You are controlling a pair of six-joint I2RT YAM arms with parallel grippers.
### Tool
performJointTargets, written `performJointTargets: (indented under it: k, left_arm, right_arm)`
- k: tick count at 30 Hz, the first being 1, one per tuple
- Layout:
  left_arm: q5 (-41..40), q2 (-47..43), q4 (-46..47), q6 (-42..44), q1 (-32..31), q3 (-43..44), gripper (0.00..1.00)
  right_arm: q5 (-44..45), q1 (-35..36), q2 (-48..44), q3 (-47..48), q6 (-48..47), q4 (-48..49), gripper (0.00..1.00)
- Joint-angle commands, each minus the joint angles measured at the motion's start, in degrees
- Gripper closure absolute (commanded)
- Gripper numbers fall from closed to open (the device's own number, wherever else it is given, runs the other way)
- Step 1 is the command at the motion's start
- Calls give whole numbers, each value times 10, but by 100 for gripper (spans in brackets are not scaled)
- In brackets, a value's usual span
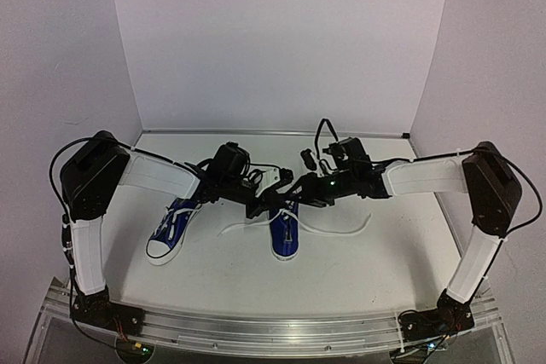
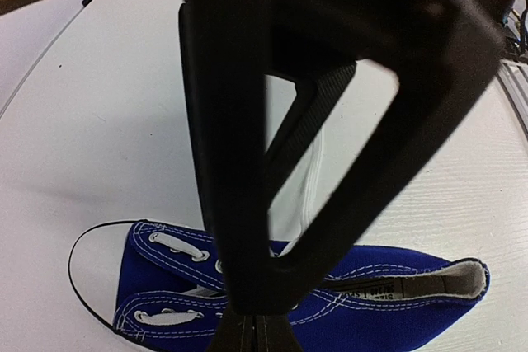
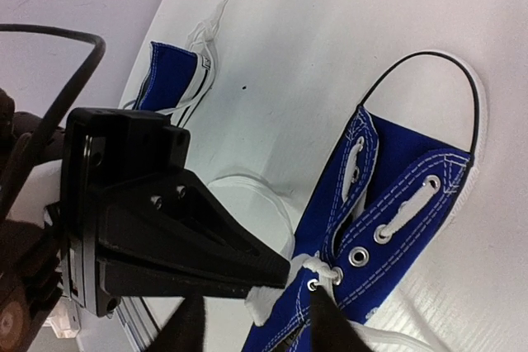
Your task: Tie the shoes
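Left gripper (image 2: 247, 321) is seen closed tight, tip touching flat white lace (image 3: 318, 268) of 1 blue canvas shoe (image 3: 400, 228); right gripper (image 3: 256, 331) is held part open, gripping nothing.

Your white table (image 1: 375, 266) carries two blue sneakers, soles down, toes toward opposite edges: the left shoe (image 1: 173, 232) angled, the middle shoe (image 1: 286, 236) straighter. The middle shoe's white laces (image 1: 341, 233) trail loose across the tabletop on both sides.

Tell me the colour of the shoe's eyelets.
Silver; the eyelets show best in the right wrist view.
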Motion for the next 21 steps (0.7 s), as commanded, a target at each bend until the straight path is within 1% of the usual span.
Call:
performJointTargets:
  k: [1, 4, 6, 8, 9, 14, 19, 21]
  left_arm:
    - [13, -1, 24, 1, -1, 12, 100]
    - [12, -3, 27, -1, -1, 8, 100]
    - [11, -4, 30, 0, -1, 7, 100]
    - [8, -5, 31, 2, -1, 7, 100]
    - [8, -5, 31, 3, -1, 8, 100]
    - [7, -5, 38, 4, -1, 4, 100]
    - [8, -5, 43, 4, -1, 0, 100]
    - [8, -6, 44, 8, -1, -1, 100]
  right_arm:
    - [37, -30, -76, -49, 17, -10, 47]
    - [100, -50, -115, -88, 27, -50, 46]
    - [162, -51, -136, -100, 25, -121, 46]
    - [222, -51, -152, -109, 45, -178, 45]
    - [235, -51, -161, -121, 62, -190, 43]
    - [280, -51, -188, -180, 128, -198, 43]
    - [373, -51, -160, -169, 153, -241, 38]
    - [396, -51, -142, -158, 162, -253, 38]
